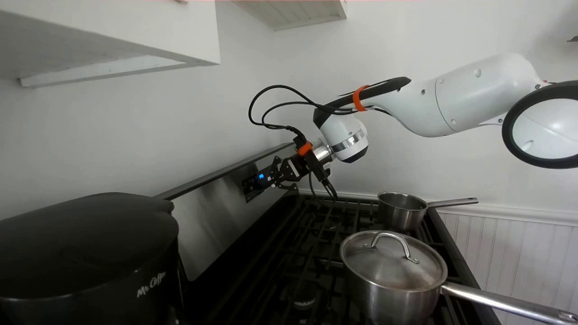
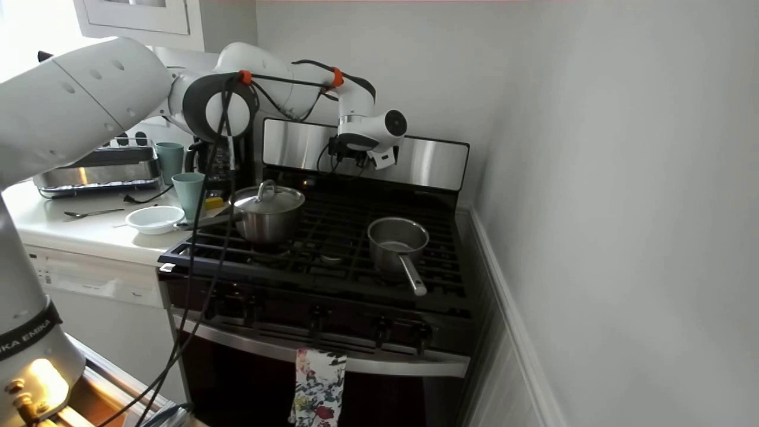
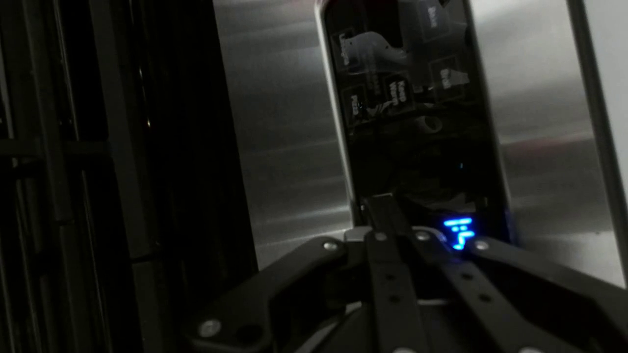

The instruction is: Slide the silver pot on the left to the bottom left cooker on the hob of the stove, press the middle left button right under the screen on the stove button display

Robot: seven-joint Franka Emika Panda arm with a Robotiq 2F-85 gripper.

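The silver pot with a lid stands on the left part of the hob. The stove's black button display (image 1: 251, 188) is set in the steel back panel and fills the middle of the wrist view (image 3: 417, 137). Its screen glows blue (image 3: 458, 233). My gripper (image 1: 273, 176) is at the display, its fingers together and holding nothing. In the wrist view the fingertips (image 3: 384, 208) lie over the display beside the blue digits; I cannot tell if they touch it. The fingers hide the buttons under them.
A smaller open pot (image 1: 402, 211) (image 2: 396, 243) stands on the right side of the hob. A black coffee maker (image 1: 90, 253) stands beside the stove. A white bowl (image 2: 155, 219) and green cups (image 2: 190, 193) are on the counter. A wall bounds the stove's right side.
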